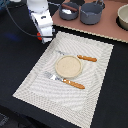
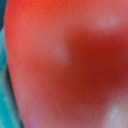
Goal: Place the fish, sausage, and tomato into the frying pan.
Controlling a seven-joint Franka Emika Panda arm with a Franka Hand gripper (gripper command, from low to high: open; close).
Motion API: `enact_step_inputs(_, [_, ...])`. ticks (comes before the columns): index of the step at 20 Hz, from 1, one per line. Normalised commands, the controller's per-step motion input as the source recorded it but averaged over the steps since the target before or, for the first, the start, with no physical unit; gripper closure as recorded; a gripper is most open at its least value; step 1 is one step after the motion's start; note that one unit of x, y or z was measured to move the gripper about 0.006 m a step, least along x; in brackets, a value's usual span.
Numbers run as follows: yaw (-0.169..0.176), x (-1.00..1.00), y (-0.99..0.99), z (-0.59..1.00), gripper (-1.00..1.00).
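Hanging in the upper left of the exterior view, the gripper [image 1: 45,36] sits low over the dark table [image 1: 15,55], just off the top left corner of the striped placemat [image 1: 95,75]. A bit of red shows at its fingers, and the wrist view is filled edge to edge by a blurred glossy red surface, the tomato [image 2: 65,65], with the fingers still wide open but closing. At the mat's middle rests a tan plate [image 1: 67,66], with an orange-handled knife [image 1: 86,58] just beyond it and an orange-handled fork [image 1: 67,81] in front. Along the top edge, on a brown board [image 1: 107,27], stand the frying pan [image 1: 69,11], a grey pot [image 1: 92,13] and a beige-rimmed bowl [image 1: 123,17].
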Motion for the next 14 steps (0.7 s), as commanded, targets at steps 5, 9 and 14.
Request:
enact_step_inputs(5, [0.057, 0.13, 0.17, 0.95, 1.0])
enact_step_inputs(9, [0.013, 0.32, 0.39, 1.0, 1.0])
enact_step_inputs(14, [0.0, 0.57, 0.61, 1.0, 1.0])
